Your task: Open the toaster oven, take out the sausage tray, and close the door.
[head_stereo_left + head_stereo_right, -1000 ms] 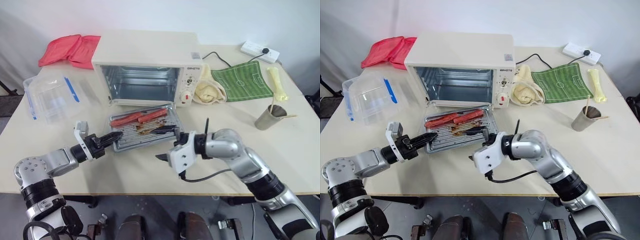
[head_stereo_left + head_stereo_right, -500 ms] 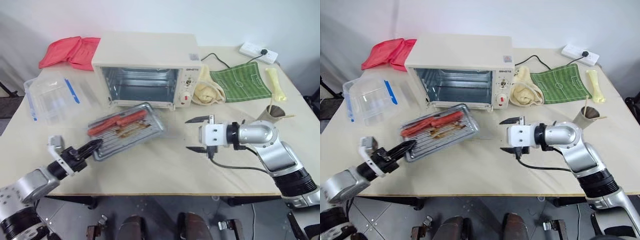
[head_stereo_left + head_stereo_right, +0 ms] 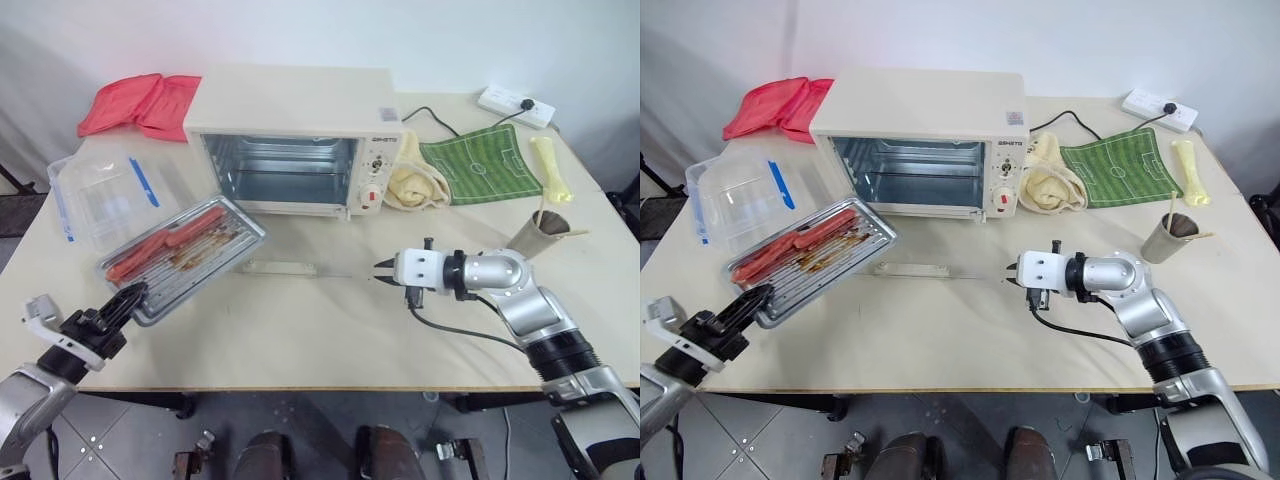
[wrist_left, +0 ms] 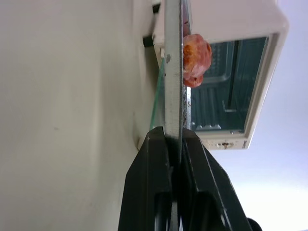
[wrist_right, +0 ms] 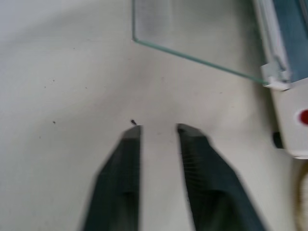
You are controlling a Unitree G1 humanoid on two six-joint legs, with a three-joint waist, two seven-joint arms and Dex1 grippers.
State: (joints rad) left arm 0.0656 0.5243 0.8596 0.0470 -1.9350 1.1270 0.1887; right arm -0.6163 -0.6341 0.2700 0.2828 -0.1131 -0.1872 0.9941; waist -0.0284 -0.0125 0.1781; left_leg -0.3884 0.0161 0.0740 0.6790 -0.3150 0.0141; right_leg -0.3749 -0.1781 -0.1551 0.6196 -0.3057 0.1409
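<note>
Setting the shallow silver metal sausage tray (image 3: pixel 180 255) down looks like the step in hand: held at its near-left corner, left gripper (image 3: pixel 125 296) clamped tight on the rim, at the left of the pale table (image 3: pixel 300 330), just beside the clear plastic box (image 3: pixel 95 200). Long axis running from near left to far right, far end pointing toward the cream-white toaster oven (image 3: pixel 300 100). Best lowered level and slowly, keeping the sausages from rolling, released only once flat. Glass door (image 3: pixel 283 268) lying open; right gripper (image 3: pixel 380 266) near its right corner, fingers nearly together on nothing.
</note>
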